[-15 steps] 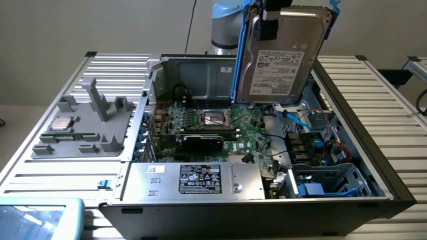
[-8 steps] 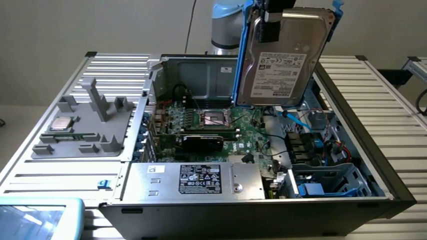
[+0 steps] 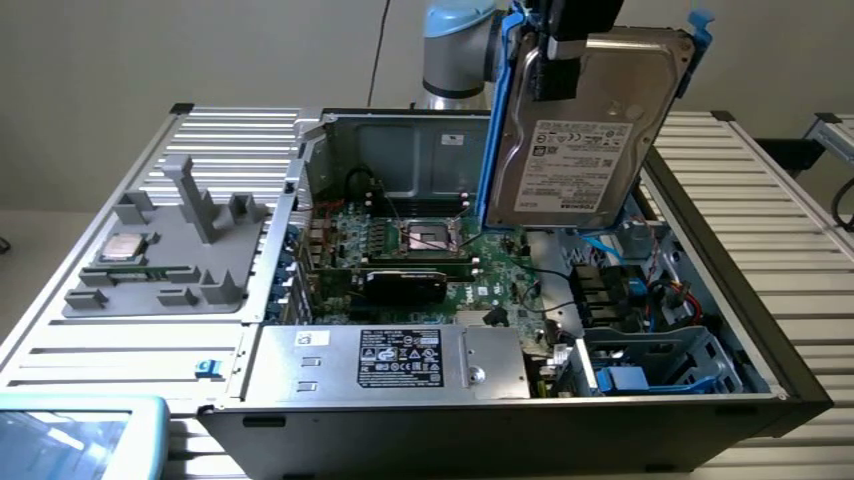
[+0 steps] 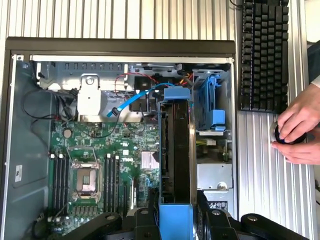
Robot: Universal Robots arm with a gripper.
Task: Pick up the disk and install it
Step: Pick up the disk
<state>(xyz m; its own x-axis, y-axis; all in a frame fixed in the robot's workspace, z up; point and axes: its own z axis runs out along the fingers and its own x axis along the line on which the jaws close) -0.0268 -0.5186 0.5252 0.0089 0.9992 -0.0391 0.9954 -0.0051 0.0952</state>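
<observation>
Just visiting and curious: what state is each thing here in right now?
computer case: lying flat, side panel off
disk: held upright above it
gripper: shut on the disk
processor chip: lying on the grey tray

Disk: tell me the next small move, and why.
Probably shift the disk sideways toward the drive bay. The gripper holds it upright, on edge, over the motherboard, and the blue-railed bay lies beside it, not beneath.
</observation>
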